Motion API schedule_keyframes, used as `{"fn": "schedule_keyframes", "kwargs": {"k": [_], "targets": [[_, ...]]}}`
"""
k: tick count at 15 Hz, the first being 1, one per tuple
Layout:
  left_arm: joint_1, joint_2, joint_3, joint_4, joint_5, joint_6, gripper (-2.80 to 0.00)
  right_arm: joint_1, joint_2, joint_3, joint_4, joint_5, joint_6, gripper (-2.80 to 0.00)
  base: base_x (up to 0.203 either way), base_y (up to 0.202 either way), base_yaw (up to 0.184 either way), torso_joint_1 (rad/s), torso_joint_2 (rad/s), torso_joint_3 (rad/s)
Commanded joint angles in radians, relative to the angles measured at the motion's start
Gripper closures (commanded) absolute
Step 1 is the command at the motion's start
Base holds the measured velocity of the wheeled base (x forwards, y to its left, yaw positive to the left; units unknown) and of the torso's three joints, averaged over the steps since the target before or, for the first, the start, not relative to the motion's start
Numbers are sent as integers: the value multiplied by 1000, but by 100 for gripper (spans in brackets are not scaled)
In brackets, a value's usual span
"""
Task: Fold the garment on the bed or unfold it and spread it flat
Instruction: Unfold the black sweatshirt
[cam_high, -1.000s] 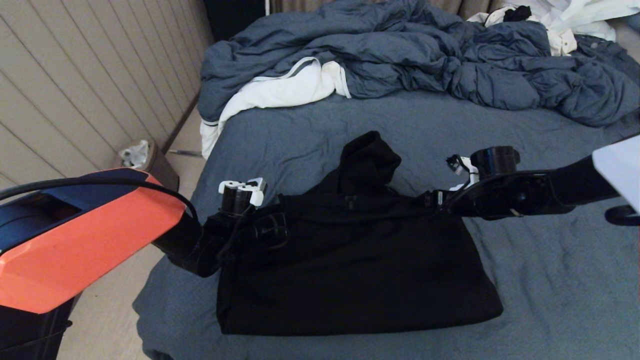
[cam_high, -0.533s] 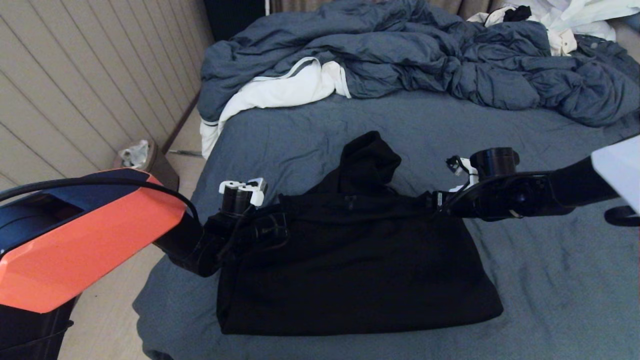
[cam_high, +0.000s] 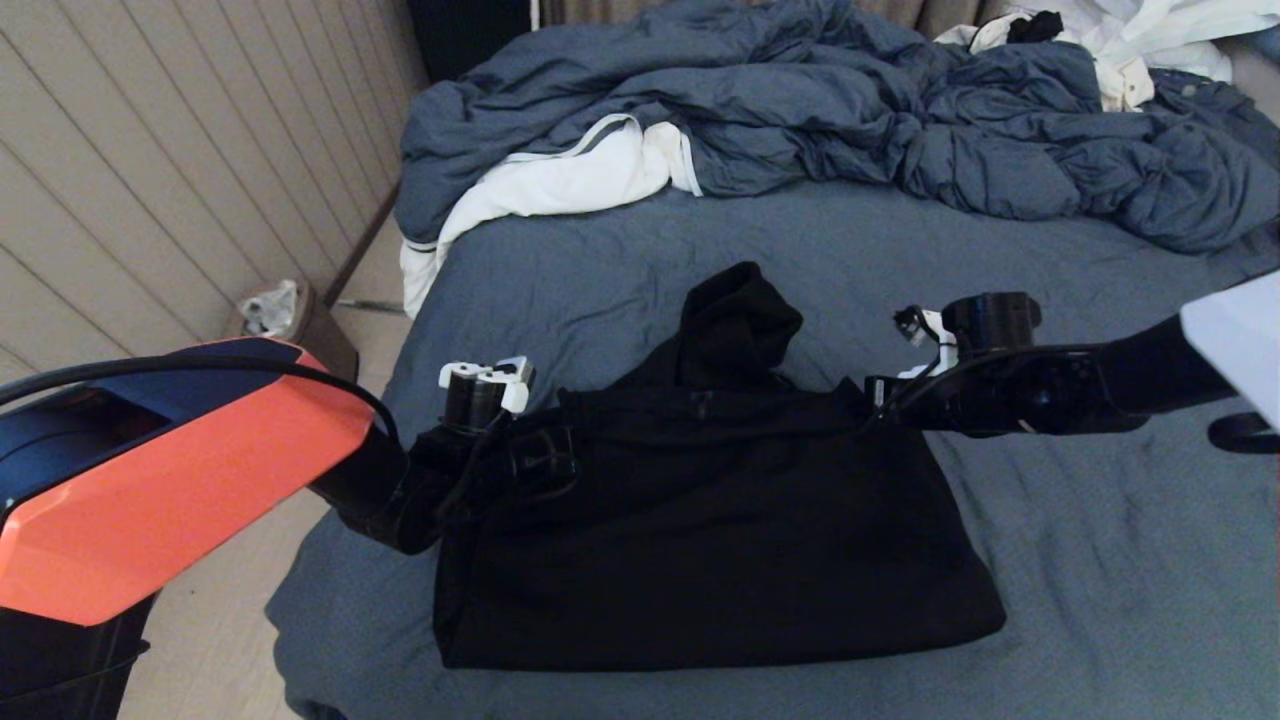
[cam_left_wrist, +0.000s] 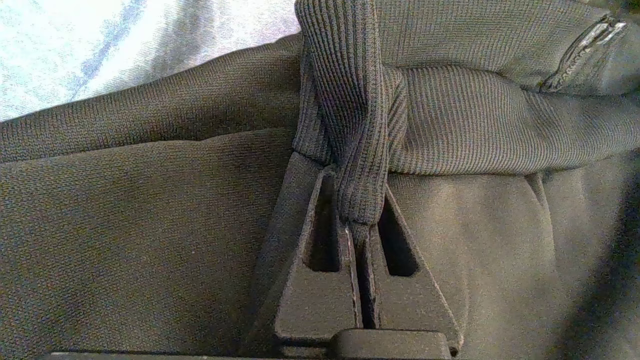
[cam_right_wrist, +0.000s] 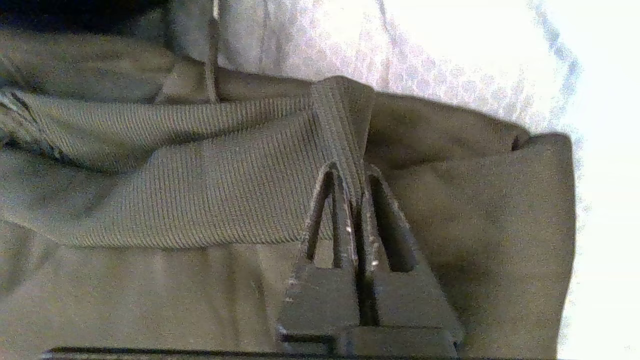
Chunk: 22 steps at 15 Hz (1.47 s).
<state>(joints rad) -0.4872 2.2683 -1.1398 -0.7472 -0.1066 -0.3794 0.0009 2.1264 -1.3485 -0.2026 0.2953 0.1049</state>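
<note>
The black hooded garment (cam_high: 700, 540) lies folded on the bed (cam_high: 1100, 560), its hood (cam_high: 735, 320) pointing to the far side. The ribbed hem runs along the upper folded edge. My left gripper (cam_high: 558, 455) is at that edge's left end, and in the left wrist view this gripper (cam_left_wrist: 357, 200) is shut on a pinch of ribbed hem (cam_left_wrist: 450, 125), with the zipper (cam_left_wrist: 575, 55) nearby. At the right end of the edge, my right gripper (cam_high: 872, 395) (cam_right_wrist: 352, 175) is shut on the ribbed hem (cam_right_wrist: 200, 190) too.
A rumpled blue-grey duvet (cam_high: 850, 110) with white lining (cam_high: 560, 180) fills the far side of the bed. White clothing (cam_high: 1150, 40) lies at the far right. A waste bin (cam_high: 290, 320) stands on the floor by the panelled wall (cam_high: 150, 180), left of the bed's edge.
The right gripper has crept slightly up and toward the left with the hem's corner. The left gripper and the rest of the garment look unchanged.
</note>
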Motion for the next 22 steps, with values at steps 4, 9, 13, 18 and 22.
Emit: {"fn": "schedule_keyframes", "kwargs": {"k": [4,9,13,18,22], "targets": [[-1,-67,32,-11,1,-3,0,7,-62,27,-1,4,4,0,0,0,0,0,0,0],[-1,-225,162,-20,-3,-8,0,42,-206,121,-1,5,15,0,0,0,0,0,0,0],[-1,-329,243,-19,-1,-9,0,47,-320,222,-3,8,16,0,0,0,0,0,0,0],[-31,-496,432,-17,0,-3,0,45,-506,402,-4,15,8,0,0,0,0,0,0,0],[-111,-578,605,-25,-4,-4,0,42,-673,601,-5,14,-7,0,0,0,0,0,0,0]]}}
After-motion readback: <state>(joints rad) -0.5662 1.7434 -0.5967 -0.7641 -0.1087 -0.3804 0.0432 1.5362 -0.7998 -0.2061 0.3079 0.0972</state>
